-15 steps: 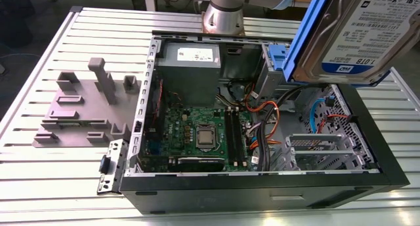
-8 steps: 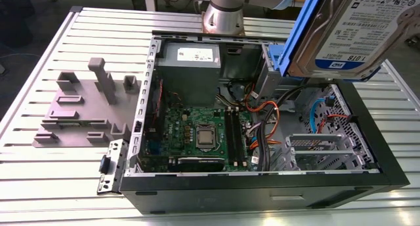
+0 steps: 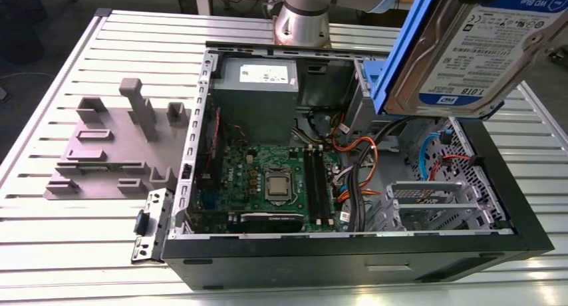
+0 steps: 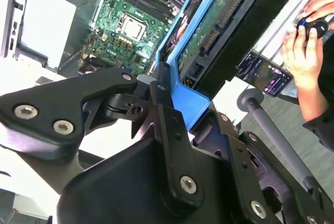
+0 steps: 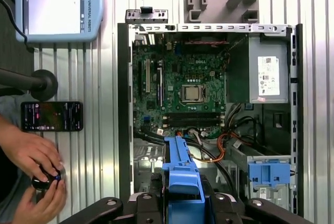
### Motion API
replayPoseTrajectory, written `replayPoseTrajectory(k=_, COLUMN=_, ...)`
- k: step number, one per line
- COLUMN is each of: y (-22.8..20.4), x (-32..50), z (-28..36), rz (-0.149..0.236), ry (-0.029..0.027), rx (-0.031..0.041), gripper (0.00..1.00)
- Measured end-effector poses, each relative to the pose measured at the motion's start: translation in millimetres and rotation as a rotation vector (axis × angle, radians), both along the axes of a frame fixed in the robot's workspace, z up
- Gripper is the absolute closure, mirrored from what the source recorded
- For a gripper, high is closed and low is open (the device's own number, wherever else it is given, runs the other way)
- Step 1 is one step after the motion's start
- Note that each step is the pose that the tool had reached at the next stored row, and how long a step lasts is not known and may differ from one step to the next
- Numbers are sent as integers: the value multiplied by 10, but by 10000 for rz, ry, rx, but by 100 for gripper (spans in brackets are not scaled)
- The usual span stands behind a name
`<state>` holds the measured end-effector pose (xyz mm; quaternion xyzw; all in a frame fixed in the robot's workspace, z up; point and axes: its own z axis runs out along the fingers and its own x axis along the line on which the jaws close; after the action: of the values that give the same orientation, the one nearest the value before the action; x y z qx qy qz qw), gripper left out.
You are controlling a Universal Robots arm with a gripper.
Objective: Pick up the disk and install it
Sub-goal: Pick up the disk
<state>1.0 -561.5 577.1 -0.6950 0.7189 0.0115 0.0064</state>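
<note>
The disk (image 3: 470, 53), a silver hard drive with a white-and-blue label and blue rails, hangs tilted on edge above the open computer case (image 3: 355, 253), over its far corner on the exterior view's right. In both wrist views my gripper (image 4: 188, 112) (image 5: 182, 190) is shut on the disk's blue rail end (image 5: 182, 164). The disk's green circuit-board side (image 4: 219, 20) faces the second wrist view. Below it lie the motherboard (image 5: 182, 88) and the drive bay with a blue latch (image 5: 269, 173).
A grey slotted holder block (image 3: 116, 146) stands beside the case on the exterior view's left. The arm's base (image 3: 302, 16) rises behind the case. A teach pendant (image 5: 57, 4), a phone (image 5: 52, 116) and a person's hands (image 5: 31, 156) are beside the case. Orange and black cables (image 3: 355, 153) cross inside it.
</note>
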Motion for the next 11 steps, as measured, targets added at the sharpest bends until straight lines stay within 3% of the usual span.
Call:
replayPoseTrajectory(k=5, y=0, x=34, z=-83, rz=12, ry=-6, rx=-37, gripper=64)
replayPoseTrajectory(k=11, y=-1, x=156, z=-143, rz=11, ry=-5, rx=-38, gripper=64)
